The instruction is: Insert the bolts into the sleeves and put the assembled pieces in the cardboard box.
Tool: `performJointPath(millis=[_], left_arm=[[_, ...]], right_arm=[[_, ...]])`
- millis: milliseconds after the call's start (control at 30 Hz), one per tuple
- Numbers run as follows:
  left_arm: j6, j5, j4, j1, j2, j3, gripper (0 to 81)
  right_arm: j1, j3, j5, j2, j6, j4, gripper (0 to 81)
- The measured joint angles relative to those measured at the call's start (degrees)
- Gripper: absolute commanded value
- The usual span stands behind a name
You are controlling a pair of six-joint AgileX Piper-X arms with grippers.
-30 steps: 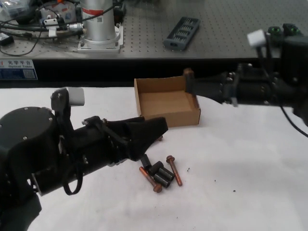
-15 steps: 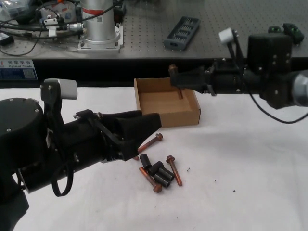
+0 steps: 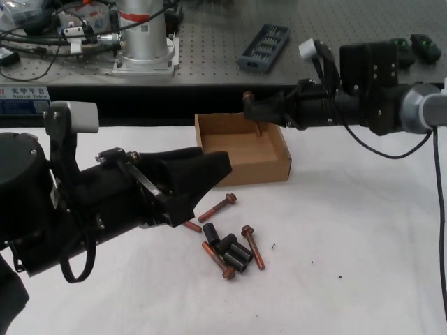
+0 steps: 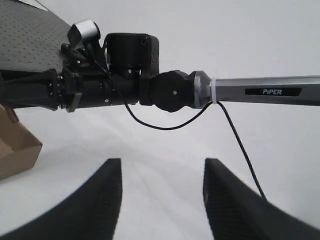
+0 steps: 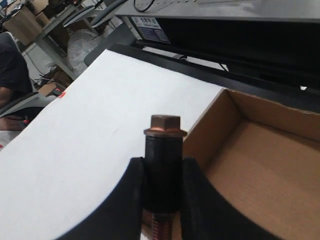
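Black fingers (image 5: 127, 200) of my right gripper (image 5: 162, 172) pinch a sleeved bolt (image 5: 162, 147) over the cardboard box (image 5: 212, 130); its threaded end is cut off. My left gripper (image 4: 161, 195) hangs wide apart, its arm hiding the end of one loose bolt (image 3: 193, 226).

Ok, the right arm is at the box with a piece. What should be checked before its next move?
1. Right gripper shut on the piece: ok.
2. Bolt seated in sleeve: ok, the head sits on the sleeve's end and thread shows past the other end.
3. Piece over the box: ok. It hangs at the far rim, with its lower end over the box.
4. Left gripper apart from the right gripper: ok. It is open, on the near side of the box.
5. All parts assembled: not ok. Loose bolts and loose sleeves lie on the cloth.
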Motion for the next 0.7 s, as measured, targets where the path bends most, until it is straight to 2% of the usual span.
performJointPath(millis=[367,500,567,700], left_arm=[[0.07,2.98,7.35,0.0,-4.11,0.0,36.8],[0.07,2.98,8.52,0.0,-5.4,0.0,36.8],[0.07,2.98,8.84,0.0,-5.87,0.0,36.8],[0.07,2.98,9.14,0.0,-6.16,0.0,36.8]], right_arm=[[0.49,-0.5,5.7,1.41,-0.44,6.95,2.2],[0.9,-1.44,6.12,1.41,0.19,7.5,22.1],[1.23,-1.92,7.42,1.41,0.67,8.22,29.5],[1.28,-2.37,10.12,1.41,1.66,11.18,31.6]])
